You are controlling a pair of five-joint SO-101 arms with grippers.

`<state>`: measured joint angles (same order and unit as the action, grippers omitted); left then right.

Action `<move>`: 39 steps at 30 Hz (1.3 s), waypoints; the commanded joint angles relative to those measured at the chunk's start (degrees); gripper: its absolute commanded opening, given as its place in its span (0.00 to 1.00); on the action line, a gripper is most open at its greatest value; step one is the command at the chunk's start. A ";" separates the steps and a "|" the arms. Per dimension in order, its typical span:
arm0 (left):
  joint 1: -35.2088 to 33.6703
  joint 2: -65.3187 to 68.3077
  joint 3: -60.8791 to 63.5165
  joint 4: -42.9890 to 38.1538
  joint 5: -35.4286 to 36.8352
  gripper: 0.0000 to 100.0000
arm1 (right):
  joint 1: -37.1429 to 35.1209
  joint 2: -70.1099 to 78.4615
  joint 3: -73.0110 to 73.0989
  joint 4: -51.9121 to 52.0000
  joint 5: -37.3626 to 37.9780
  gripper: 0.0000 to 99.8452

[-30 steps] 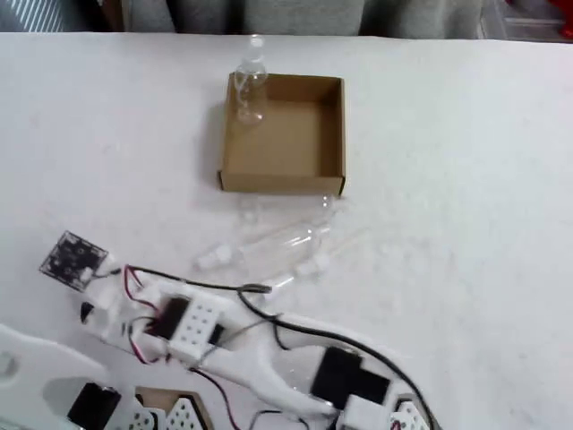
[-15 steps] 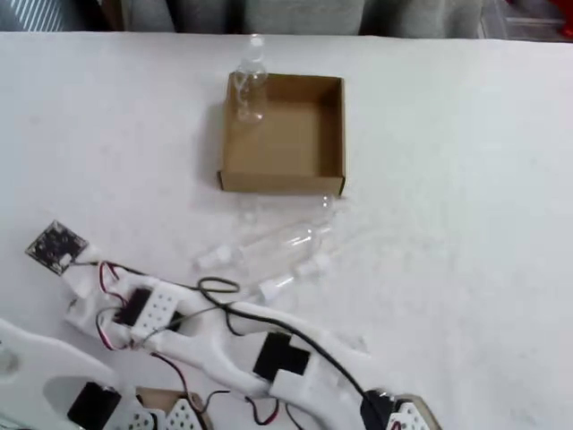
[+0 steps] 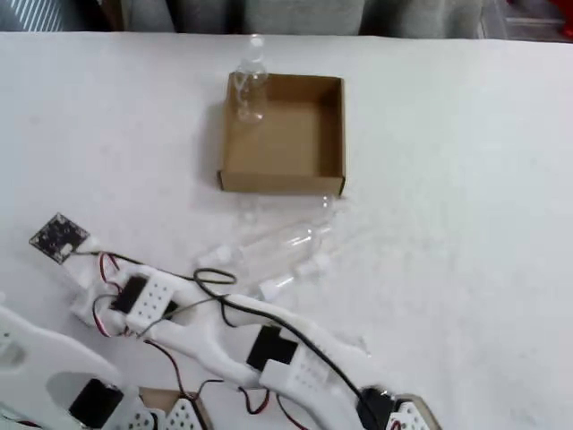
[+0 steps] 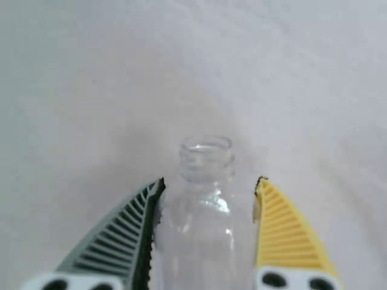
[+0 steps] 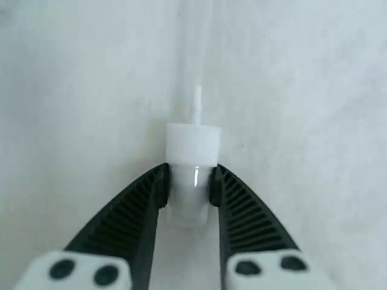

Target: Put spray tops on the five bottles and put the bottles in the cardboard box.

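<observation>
My left gripper [image 4: 210, 181], with one grey and one yellow finger, is shut on a clear bottle [image 4: 204, 199] with an open, topless neck. Over the white table, my right gripper [image 5: 190, 167], black-fingered, is shut on a white spray top [image 5: 193, 145] whose thin tube points away from it. In the high view the cardboard box [image 3: 333, 134] sits at the table's middle back. One clear bottle with a spray top [image 3: 249, 81] stands in its far left corner. Clear bottles [image 3: 282, 242] and loose spray tops [image 3: 273, 287] lie just in front of the box.
Two white arms [image 3: 224, 336] with red and black wires cross the near left of the table, one ending by a small camera board [image 3: 58, 238]. Open white table lies to the right of the box and along the far edge.
The arm with the camera board has swung left, away from the lying bottles, and its elbow has shifted left with it. The box and the bottles on the table have not moved.
</observation>
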<state>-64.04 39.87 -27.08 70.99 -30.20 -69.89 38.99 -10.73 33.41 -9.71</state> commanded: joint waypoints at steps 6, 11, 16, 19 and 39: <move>12.35 -10.86 -2.90 12.31 1.41 0.13 | 8.75 -18.86 -1.41 23.34 1.49 0.02; 19.30 -13.23 -2.90 17.41 5.89 0.13 | 14.37 -30.11 -0.09 36.26 7.56 0.02; 25.45 -15.43 -2.81 21.01 8.44 0.13 | 21.14 -43.03 10.81 39.25 13.89 0.02; 28.53 -16.57 -2.81 22.59 10.11 0.13 | 24.92 -54.02 20.66 38.64 16.26 0.02; 48.48 -53.23 53.80 -0.97 18.29 0.13 | 81.89 -90.33 56.35 39.78 43.25 0.02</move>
<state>-17.80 -3.65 15.56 75.56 -12.53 1.76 -50.07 45.19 72.88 26.68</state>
